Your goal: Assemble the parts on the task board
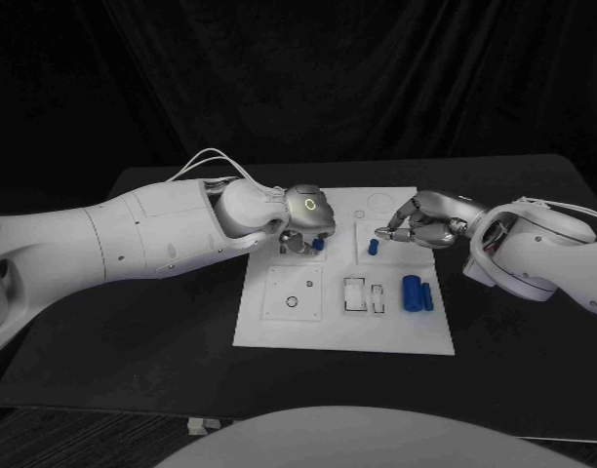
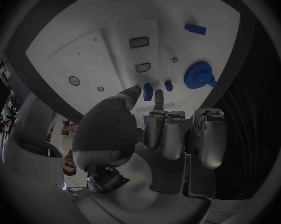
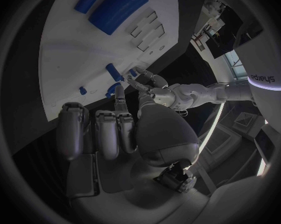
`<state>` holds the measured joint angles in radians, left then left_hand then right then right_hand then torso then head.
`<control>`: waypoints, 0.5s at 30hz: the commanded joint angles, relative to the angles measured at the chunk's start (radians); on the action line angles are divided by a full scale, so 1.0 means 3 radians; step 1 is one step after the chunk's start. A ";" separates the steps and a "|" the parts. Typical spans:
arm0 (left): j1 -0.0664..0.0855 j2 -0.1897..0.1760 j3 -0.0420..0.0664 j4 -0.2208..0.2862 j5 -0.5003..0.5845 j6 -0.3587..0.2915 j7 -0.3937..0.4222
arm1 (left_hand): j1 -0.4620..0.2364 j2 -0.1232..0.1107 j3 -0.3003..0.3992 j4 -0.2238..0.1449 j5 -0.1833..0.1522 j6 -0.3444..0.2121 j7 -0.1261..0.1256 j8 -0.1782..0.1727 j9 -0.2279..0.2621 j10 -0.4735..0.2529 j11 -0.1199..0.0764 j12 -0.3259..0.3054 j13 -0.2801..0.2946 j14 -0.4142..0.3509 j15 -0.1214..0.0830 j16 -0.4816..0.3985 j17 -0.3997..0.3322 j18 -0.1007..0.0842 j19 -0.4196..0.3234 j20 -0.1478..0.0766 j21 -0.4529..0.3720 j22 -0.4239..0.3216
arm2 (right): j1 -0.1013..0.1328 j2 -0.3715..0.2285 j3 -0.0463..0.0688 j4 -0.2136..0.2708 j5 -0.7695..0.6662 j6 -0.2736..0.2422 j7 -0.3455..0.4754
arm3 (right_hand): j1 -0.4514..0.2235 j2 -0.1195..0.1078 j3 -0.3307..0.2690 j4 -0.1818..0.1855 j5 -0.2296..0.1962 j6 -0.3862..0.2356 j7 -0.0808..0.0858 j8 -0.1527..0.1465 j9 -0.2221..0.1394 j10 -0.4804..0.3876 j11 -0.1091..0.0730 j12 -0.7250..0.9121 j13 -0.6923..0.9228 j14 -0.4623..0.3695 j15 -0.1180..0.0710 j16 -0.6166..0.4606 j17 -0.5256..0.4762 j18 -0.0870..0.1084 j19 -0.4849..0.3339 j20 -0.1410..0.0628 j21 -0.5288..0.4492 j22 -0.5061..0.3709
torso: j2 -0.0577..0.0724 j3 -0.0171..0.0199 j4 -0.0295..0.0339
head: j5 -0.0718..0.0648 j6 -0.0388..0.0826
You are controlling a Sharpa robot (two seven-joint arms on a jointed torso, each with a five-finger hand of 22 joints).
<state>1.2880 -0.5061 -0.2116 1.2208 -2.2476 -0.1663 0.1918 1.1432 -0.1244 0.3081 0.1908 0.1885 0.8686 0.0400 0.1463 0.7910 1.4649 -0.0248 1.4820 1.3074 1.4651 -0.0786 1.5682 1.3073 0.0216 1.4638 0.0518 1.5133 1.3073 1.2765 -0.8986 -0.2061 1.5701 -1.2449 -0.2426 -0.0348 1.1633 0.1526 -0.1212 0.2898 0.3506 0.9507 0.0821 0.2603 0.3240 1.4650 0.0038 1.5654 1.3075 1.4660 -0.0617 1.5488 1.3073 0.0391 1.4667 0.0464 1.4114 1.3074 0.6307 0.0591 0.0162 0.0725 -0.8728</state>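
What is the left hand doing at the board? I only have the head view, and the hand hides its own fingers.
Observer: In the left wrist view, the left hand has its fingers on either side of a small upright blue peg; I cannot tell if they touch it.
Operator: Is any part near the right hand hidden from me?
Observer: Yes, a large round blue part sits on the task board beyond that peg.

Both arms reach inward, left hand point(image 1: 303, 216) and right hand point(image 1: 422, 222) facing, fingers curled downward.
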 commanded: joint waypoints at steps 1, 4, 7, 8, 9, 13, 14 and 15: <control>-0.0006 -0.0001 0.0003 0.0016 -0.0003 -0.0030 -0.0038 | -0.0015 -0.0014 0.0009 0.0025 -0.0009 0.0051 0.0004 0.0034 0.0031 0.0189 0.0030 -0.0002 0.0736 0.0352 0.0015 0.0009 0.0878 -0.0026 0.0238 0.0025 0.0004 0.0817 | -0.0010 -0.0001 0.0002 0.0002 -0.0004 0.0032 -0.0057 | 0.0004 0.0031 -0.0019 0.0003 -0.0015 -0.0010 0.0013 -0.0004 0.0002 0.0301 0.0015 -0.0021 0.0781 0.0303 0.0022 -0.0011 0.0696 0.0009 0.0072 0.0030 -0.0018 0.0694 | 0.0000 0.0000 0.0000 | 0.0000 0.0001; -0.0006 -0.0004 0.0003 0.0023 -0.0003 -0.0033 -0.0048 | -0.0030 0.0006 0.0019 0.0043 -0.0001 0.0105 0.0006 0.0104 0.0131 0.0178 0.0029 -0.0022 0.0728 0.0352 0.0017 0.0009 0.0878 -0.0026 0.0238 0.0027 0.0004 0.0817 | -0.0013 0.0000 0.0002 0.0000 -0.0004 0.0034 -0.0058 | 0.0004 0.0031 -0.0019 0.0003 -0.0015 -0.0010 0.0013 -0.0004 0.0002 0.0301 0.0015 -0.0021 0.0781 0.0303 0.0022 -0.0011 0.0696 0.0009 0.0072 0.0030 -0.0018 0.0694 | 0.0001 0.0000 0.0000 | 0.0003 0.0001; -0.0006 -0.0008 0.0003 0.0029 -0.0003 -0.0045 -0.0052 | -0.0048 0.0025 0.0028 0.0058 0.0016 0.0115 0.0002 0.0146 0.0210 0.0178 0.0028 -0.0022 0.0730 0.0352 0.0016 0.0009 0.0878 -0.0025 0.0237 0.0029 0.0002 0.0817 | -0.0015 0.0003 0.0002 -0.0004 -0.0004 0.0038 -0.0059 | 0.0004 0.0031 -0.0019 0.0003 -0.0015 -0.0010 0.0013 -0.0004 0.0002 0.0301 0.0015 -0.0021 0.0781 0.0303 0.0022 -0.0011 0.0696 0.0009 0.0072 0.0030 -0.0018 0.0694 | 0.0001 0.0000 0.0001 | 0.0000 0.0001; -0.0006 -0.0009 0.0003 0.0031 -0.0003 -0.0048 -0.0052 | -0.0049 0.0027 0.0030 0.0060 0.0018 0.0117 0.0001 0.0151 0.0219 0.0179 0.0028 -0.0021 0.0730 0.0352 0.0016 0.0009 0.0878 -0.0025 0.0237 0.0029 0.0002 0.0817 | -0.0016 0.0004 0.0002 -0.0005 -0.0004 0.0039 -0.0059 | 0.0004 0.0031 -0.0019 0.0003 -0.0015 -0.0010 0.0013 -0.0004 0.0002 0.0301 0.0015 -0.0021 0.0781 0.0303 0.0022 -0.0011 0.0696 0.0009 0.0072 0.0030 -0.0018 0.0694 | 0.0001 0.0000 0.0000 | 0.0001 0.0001; -0.0006 -0.0011 0.0003 0.0032 -0.0003 -0.0051 -0.0053 | -0.0051 0.0034 0.0040 0.0062 0.0030 0.0115 -0.0002 0.0166 0.0252 0.0179 0.0027 -0.0020 0.0731 0.0352 0.0015 0.0009 0.0878 -0.0026 0.0239 0.0030 0.0006 0.0818 | -0.0016 0.0005 0.0002 -0.0006 -0.0004 0.0041 -0.0059 | 0.0004 0.0031 -0.0019 0.0003 -0.0015 -0.0010 0.0013 -0.0004 0.0002 0.0301 0.0015 -0.0021 0.0781 0.0303 0.0022 -0.0011 0.0696 0.0009 0.0072 0.0030 -0.0018 0.0694 | 0.0001 0.0000 0.0000 | 0.0001 0.0001; -0.0006 -0.0017 0.0003 0.0040 -0.0003 -0.0062 -0.0053 | -0.0028 0.0040 0.0089 0.0047 0.0052 0.0104 -0.0011 0.0192 0.0323 0.0182 0.0020 -0.0016 0.0734 0.0352 0.0010 0.0009 0.0878 -0.0026 0.0238 0.0032 0.0003 0.0817 | -0.0018 0.0006 0.0002 -0.0010 -0.0004 0.0047 -0.0062 | 0.0004 0.0031 -0.0019 0.0003 -0.0015 -0.0010 0.0013 -0.0004 0.0002 0.0301 0.0015 -0.0021 0.0781 0.0303 0.0022 -0.0011 0.0696 0.0009 0.0072 0.0030 -0.0018 0.0694 | 0.0000 0.0000 0.0000 | 0.0006 0.0001; -0.0006 -0.0019 0.0003 0.0042 -0.0003 -0.0064 -0.0052 | -0.0023 0.0039 0.0100 0.0043 0.0059 0.0102 -0.0012 0.0196 0.0336 0.0181 0.0018 -0.0018 0.0733 0.0352 0.0009 0.0009 0.0878 -0.0025 0.0237 0.0032 0.0002 0.0817 | -0.0019 0.0006 0.0002 -0.0012 -0.0004 0.0049 -0.0063 | 0.0004 0.0031 -0.0019 0.0003 -0.0015 -0.0010 0.0013 -0.0004 0.0002 0.0301 0.0015 -0.0021 0.0781 0.0303 0.0022 -0.0011 0.0696 0.0009 0.0072 0.0030 -0.0018 0.0694 | 0.0000 0.0000 0.0000 | 0.0006 0.0001; -0.0006 -0.0021 0.0003 0.0043 -0.0003 -0.0065 -0.0052 | -0.0021 0.0039 0.0114 0.0040 0.0078 0.0099 -0.0011 0.0203 0.0354 0.0183 0.0016 -0.0013 0.0736 0.0352 0.0008 0.0009 0.0878 -0.0026 0.0238 0.0032 0.0003 0.0817 | -0.0019 0.0006 0.0002 -0.0013 -0.0004 0.0051 -0.0064 | 0.0004 0.0031 -0.0019 0.0003 -0.0015 -0.0010 0.0013 -0.0004 0.0002 0.0301 0.0015 -0.0021 0.0781 0.0303 0.0022 -0.0011 0.0696 0.0009 0.0072 0.0030 -0.0018 0.0694 | 0.0000 0.0000 0.0000 | 0.0006 0.0001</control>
<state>1.2878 -0.5126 -0.2116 1.2305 -2.2476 -0.1717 0.1775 1.1339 -0.1151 0.3382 0.2027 0.2092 0.8974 0.0397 0.2013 0.8945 1.4649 -0.0247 1.4820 1.3073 1.4651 -0.0786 1.5682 1.3073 0.0217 1.4676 0.0556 1.5133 1.3073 1.2734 -0.8971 -0.2061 1.5664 -1.2449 -0.2369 -0.0368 1.1633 0.1526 -0.1212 0.2897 0.3507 0.9507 0.0821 0.2603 0.3240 1.4650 0.0038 1.5655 1.3075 1.4660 -0.0617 1.5489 1.3073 0.0391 1.4667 0.0464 1.4114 1.3073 0.6307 0.0590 0.0162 0.0742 -0.8728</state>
